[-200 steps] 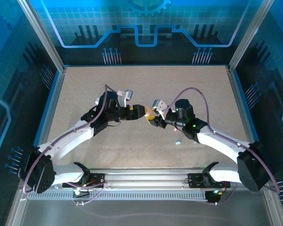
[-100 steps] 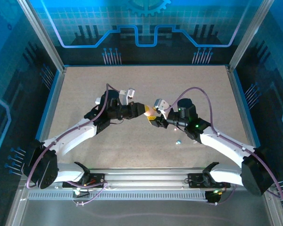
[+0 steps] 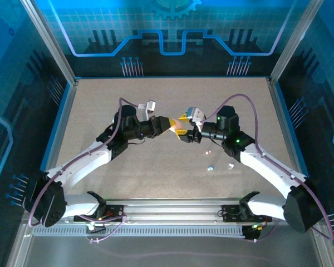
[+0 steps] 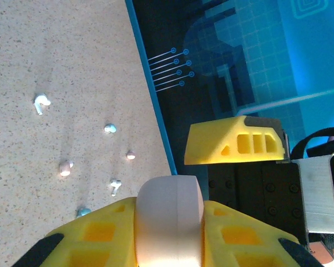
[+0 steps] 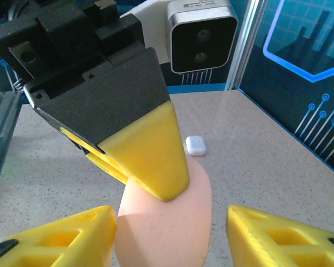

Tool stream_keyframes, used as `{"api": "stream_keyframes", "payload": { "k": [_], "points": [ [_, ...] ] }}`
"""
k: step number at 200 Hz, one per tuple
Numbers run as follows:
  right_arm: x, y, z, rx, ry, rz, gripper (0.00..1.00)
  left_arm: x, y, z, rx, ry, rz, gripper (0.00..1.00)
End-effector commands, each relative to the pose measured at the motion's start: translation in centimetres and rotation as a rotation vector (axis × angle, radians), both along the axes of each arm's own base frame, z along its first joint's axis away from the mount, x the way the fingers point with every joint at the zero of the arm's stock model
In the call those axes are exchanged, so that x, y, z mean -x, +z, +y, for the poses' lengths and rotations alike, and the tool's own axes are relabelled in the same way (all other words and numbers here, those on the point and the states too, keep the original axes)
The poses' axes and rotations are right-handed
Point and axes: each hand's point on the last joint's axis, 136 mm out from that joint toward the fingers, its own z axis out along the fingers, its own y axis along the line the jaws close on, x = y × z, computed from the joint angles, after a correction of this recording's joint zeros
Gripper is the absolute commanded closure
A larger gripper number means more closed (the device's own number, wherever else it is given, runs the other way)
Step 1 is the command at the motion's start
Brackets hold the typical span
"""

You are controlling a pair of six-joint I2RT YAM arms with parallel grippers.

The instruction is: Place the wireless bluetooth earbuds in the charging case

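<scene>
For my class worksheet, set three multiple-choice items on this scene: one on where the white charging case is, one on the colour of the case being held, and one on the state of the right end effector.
1. Where is the white charging case?
A. Lying on the table
B. Held in the air
C. On an arm's base

2. The left end effector grips a pill-shaped charging case. What colour is it?
A. Blue
B. Pink
C. Green

3. How is the right end effector?
A. Shut on nothing
B. Shut on the white charging case
C. Open

Answers:
1 A: in the right wrist view it lies on the table beyond the arms.
2 B: the case clamped between the fingers is pale pink.
3 C: its fingers stand apart on either side of the pill-shaped charging case.
</scene>
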Motion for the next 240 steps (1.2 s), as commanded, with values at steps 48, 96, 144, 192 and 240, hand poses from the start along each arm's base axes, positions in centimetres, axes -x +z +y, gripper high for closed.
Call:
{"api": "stream_keyframes", "payload": {
  "k": [48,96,144,192,240],
  "points": [
    [-0.1,-0.1,-0.1,0.035,0.028,-0.009,0.47,0.6,1.2,0.4,0.042,0.000,-0.021,0.79],
    [-0.2,0.6,-0.1,0.022,0.021,-0.028,0.56,0.6,1.4,0.4,0.045,-0.001,-0.030,0.78],
    [0.8,1.6,0.1,-0.002,0.070,0.021,0.59,0.9,2.3,0.4,0.026,-0.023,-0.118,0.52],
    [3.8,3.2,0.0,-0.035,0.248,0.156,0.59,3.1,4.0,0.4,-0.107,-0.161,-0.619,0.27],
    [5.1,4.9,-0.4,-0.040,0.336,0.213,0.60,5.3,4.2,0.6,-0.178,-0.241,-1.050,0.29]
  ]
}}
